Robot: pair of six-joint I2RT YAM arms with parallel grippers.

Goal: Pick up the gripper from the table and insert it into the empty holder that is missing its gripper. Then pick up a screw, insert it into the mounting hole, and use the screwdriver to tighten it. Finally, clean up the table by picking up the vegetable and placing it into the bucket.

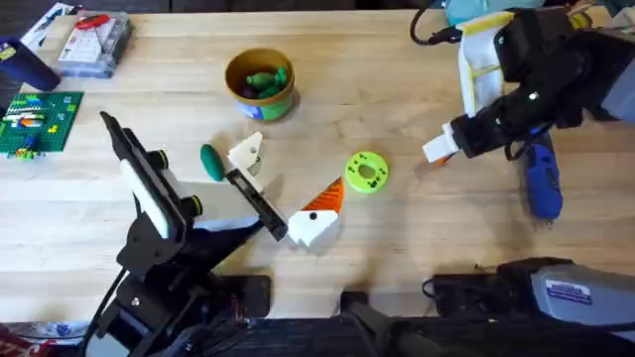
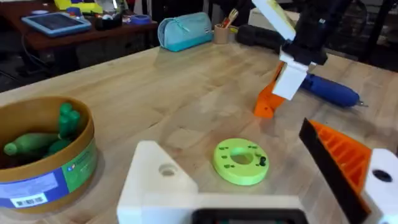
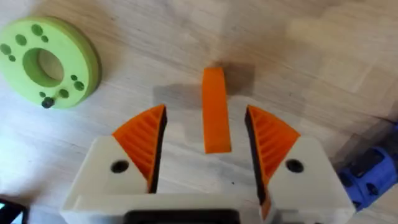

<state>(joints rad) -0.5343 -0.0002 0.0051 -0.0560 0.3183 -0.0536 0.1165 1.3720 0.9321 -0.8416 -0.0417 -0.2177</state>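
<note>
room — dim | desk behind, brown — tablet on it | blue pouch near | pen cup

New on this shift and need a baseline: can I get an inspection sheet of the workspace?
Surface: the table, pale wood strips, no spills seen.
Job's things: the gripper on the table between the right fingers; the screwdriver lying near the right arm; the vegetable on the table; the bucket already holding green toy vegetables.
Clutter: yellow-green disc, green baseplate, clear box.
Grippers: right gripper open, straddling the gripper without touching it; left gripper open, holding nothing.
Cables: black cable at the far right.
Surroundings: blue pouch past the table.
</note>
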